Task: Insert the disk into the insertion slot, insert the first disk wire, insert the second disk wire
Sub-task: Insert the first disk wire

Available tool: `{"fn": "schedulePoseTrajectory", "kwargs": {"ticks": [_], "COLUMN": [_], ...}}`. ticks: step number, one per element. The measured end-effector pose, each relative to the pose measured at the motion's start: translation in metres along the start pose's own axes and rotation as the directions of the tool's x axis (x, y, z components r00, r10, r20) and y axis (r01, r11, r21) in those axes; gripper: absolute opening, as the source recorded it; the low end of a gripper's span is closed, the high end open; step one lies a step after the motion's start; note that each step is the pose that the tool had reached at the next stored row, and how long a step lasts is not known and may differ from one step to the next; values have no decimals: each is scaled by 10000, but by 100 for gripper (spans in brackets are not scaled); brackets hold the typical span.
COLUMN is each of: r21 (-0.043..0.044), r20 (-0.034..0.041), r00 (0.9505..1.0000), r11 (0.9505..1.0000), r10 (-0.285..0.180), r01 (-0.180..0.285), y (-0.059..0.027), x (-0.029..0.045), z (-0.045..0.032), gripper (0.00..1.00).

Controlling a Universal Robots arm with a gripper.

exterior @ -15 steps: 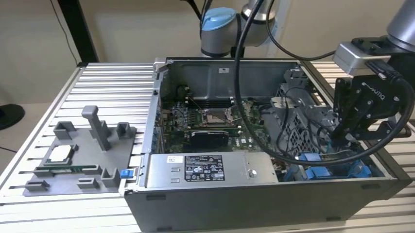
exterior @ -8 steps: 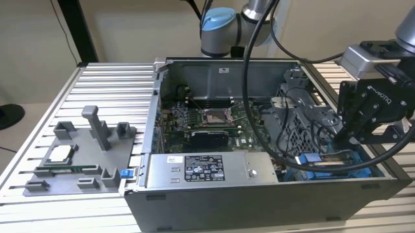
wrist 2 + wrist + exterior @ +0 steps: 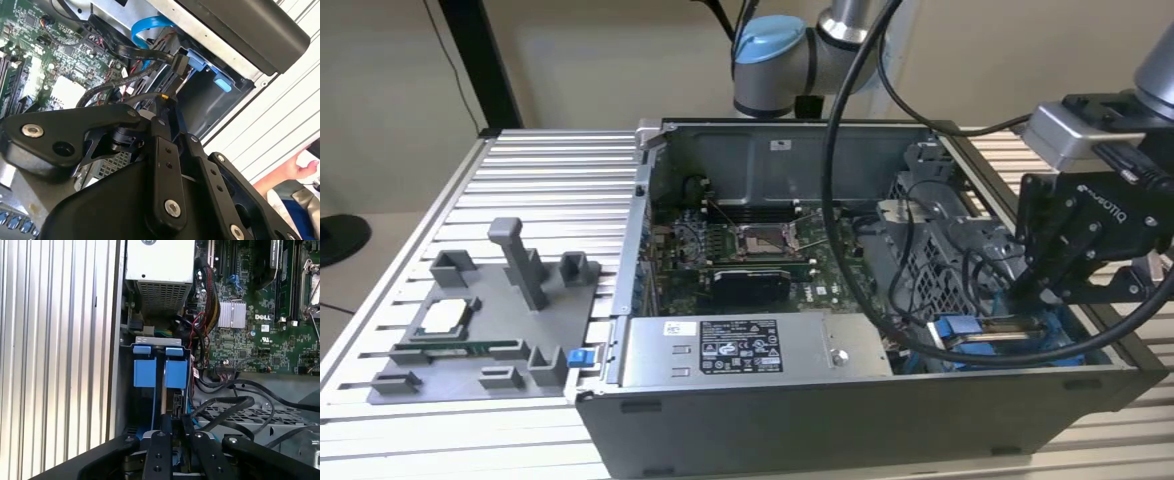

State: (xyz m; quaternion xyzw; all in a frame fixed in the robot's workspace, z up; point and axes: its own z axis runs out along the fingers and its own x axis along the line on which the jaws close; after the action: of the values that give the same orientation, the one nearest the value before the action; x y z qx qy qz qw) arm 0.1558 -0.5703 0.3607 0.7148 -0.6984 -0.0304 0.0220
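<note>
I hang over the open computer case (image 3: 854,420), which stands on the ribbed tabletop (image 3: 534,190) toward the exterior view's right edge. My gripper (image 3: 1041,292) reaches down inside the case at its near corner on the exterior view's right. The disk (image 3: 958,330) sits there in its bright blue frame, lying in the insertion slot (image 3: 159,341) of the grey drive cage. In the first wrist view the gripper (image 3: 174,420) is just beside the disk (image 3: 145,374), in line with the frame's two blue tabs. I cannot tell whether my jaws are closed or slightly parted (the space between them is dark and crowded with cable). In the second wrist view the gripper (image 3: 165,100) has a black wire (image 3: 145,56) running just past it. That wire ends in a black connector (image 3: 180,61) lying against a blue part of the frame, and I cannot tell whether it is seated. A flat blue wire (image 3: 150,24) curves above it. The silver power supply box (image 3: 734,350) lies along the case's near wall, with the green motherboard (image 3: 747,262) behind it. A grey fixture (image 3: 480,320) holding small parts rests on the tabletop at the exterior view's left. A person's hand (image 3: 300,167) shows past the tabletop's edge.
</note>
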Motion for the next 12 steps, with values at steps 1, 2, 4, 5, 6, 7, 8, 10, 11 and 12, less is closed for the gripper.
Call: {"fn": "schedulePoseTrajectory", "kwargs": {"ticks": [1,2,4,5,6,7,8,10,11,12], "r21": [0,0,0,0,0,0,0,0,0,0], "r20": [0,0,0,0,0,1,-1,0,0,0], "r00": [10000,10000,10000,10000,10000,10000,10000,10000,10000,10000], "r11": [10000,10000,10000,10000,10000,10000,10000,10000,10000,10000], "r10": [0,-1,0,0,-1,0,0,0,0,0], "r01": [0,1,0,0,1,0,0,0,0,0], "y": [0,0,-1,-1,-1,-1,-1,-2,-2,-2], "x": [0,0,0,0,0,0,0,0,0,0], "z": [0,3,12,13,15,17,19,20,20,20], "gripper": [0,0,0,0,0,0,0,0,0,0]}}
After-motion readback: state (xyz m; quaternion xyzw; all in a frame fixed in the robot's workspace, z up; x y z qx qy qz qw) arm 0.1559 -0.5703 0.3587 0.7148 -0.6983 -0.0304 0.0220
